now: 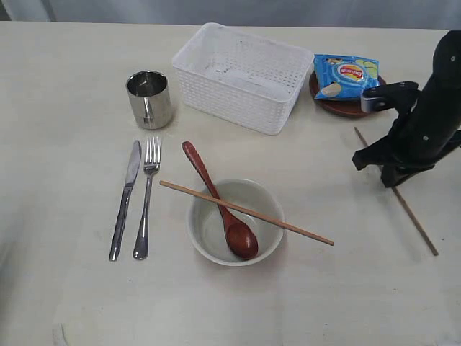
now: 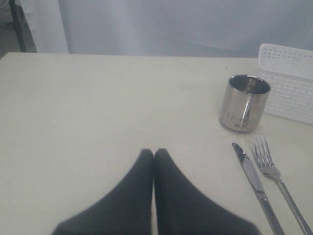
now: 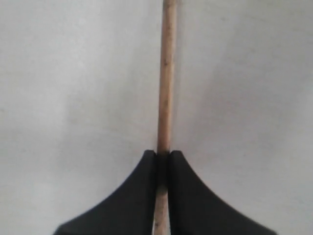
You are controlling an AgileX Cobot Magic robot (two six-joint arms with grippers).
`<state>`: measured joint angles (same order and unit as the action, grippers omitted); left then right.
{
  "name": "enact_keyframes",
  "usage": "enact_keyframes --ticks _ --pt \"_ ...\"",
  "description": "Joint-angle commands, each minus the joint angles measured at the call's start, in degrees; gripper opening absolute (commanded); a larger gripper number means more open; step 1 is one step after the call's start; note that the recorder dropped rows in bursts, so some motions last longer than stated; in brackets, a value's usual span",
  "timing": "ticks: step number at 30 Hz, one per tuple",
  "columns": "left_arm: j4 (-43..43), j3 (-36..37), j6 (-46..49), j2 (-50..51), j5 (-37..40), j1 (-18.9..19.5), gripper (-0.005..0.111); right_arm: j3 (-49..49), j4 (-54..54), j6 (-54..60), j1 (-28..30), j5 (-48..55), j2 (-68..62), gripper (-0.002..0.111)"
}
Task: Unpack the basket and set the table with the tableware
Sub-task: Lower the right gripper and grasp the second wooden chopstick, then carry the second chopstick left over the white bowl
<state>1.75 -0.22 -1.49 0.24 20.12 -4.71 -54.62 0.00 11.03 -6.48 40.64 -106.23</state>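
The white basket [image 1: 238, 92] stands empty at the back of the table [image 1: 65, 86]. A steel cup [image 1: 150, 99], a knife [image 1: 126, 198] and a fork [image 1: 147, 202] are laid out on the left. The cream bowl [image 1: 197, 234] holds a wooden spoon [image 1: 216, 198], and one chopstick [image 1: 288, 223] lies across its rim. My right gripper [image 1: 392, 180] is down on the second chopstick [image 1: 419, 229] at the right; the wrist view shows the gripper [image 3: 163, 154] shut on that chopstick [image 3: 167, 73]. My left gripper [image 2: 154, 152] is shut and empty, short of the cup [image 2: 243, 103] and knife [image 2: 254, 181].
A blue chip bag [image 1: 346, 76] lies on the small brown plate [image 1: 338, 108] to the right of the basket. The fork [image 2: 274, 174] and a corner of the basket [image 2: 288, 83] also show in the left wrist view.
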Motion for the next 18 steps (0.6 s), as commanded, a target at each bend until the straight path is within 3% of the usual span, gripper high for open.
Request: enact_keyframes --ticks 1,7,18 --pt "0.0 0.2 0.0 -0.2 -0.5 0.2 0.0 0.0 -0.4 -1.4 0.4 1.3 6.5 0.0" --pt "0.0 0.2 0.1 -0.2 -0.5 0.2 0.0 0.0 1.1 -1.6 -3.3 2.5 15.9 0.0" --pt "0.0 0.2 0.1 -0.2 -0.5 0.2 0.0 0.0 -4.1 -4.0 -24.5 5.1 26.7 0.0"
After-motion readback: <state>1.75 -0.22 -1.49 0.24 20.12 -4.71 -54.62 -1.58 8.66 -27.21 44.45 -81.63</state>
